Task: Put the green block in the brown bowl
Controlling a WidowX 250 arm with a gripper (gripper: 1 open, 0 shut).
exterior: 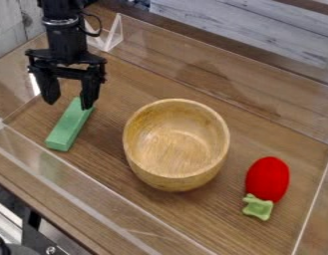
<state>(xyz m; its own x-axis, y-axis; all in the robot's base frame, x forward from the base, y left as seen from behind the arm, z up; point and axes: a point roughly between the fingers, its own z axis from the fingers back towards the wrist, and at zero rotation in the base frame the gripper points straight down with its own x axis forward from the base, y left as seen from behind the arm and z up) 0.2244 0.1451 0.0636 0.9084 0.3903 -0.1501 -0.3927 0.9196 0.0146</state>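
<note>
Green is the thing to watch: the green block (69,127) lies flat on the wooden table (193,75) near its left edge, well short of the brown bowl (177,142), which sits just beside it toward the middle and holds nothing. So you have no part of the task done yet. Your gripper (69,92) hangs over the far end of the block, pointing down, its jaws spread wide with nothing between them; from this view you cannot tell whether the tips touch the block. What is left, as I judge it, is the whole job: lower around the bar, close on it, lift it, carry it over the rim and let go. The red strawberry toy (267,177) near the right edge is no concern of yours.
</note>
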